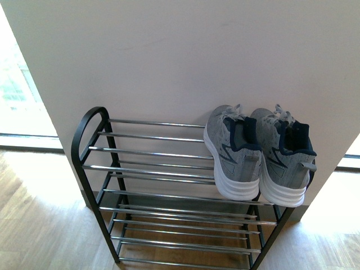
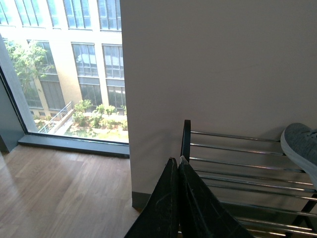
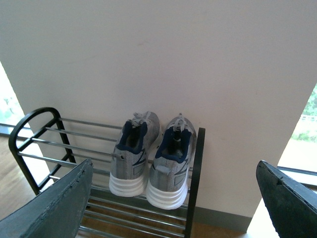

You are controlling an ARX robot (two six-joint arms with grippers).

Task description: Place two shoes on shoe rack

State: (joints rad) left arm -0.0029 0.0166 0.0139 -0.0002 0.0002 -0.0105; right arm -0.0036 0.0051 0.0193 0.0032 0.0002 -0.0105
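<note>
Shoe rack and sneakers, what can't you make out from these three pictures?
- Front view: the bottom edge cuts off the feet of the shoe rack, and the grey sneakers hide the top of its right side.
- Left wrist view: only one sneaker toe shows, cut off by the picture edge. The shut left claw covers part of the rack's near end.
- Right wrist view: the picture edge cuts off the lower tiers.

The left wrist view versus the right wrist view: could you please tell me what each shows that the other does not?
Only the left wrist view shows the building outside and the left gripper, jaws shut; it catches just one sneaker toe. Only the right wrist view shows both grey sneakers whole, side by side on the top tier, and the right gripper, jaws open. Both share the shoe rack and the white wall.
</note>
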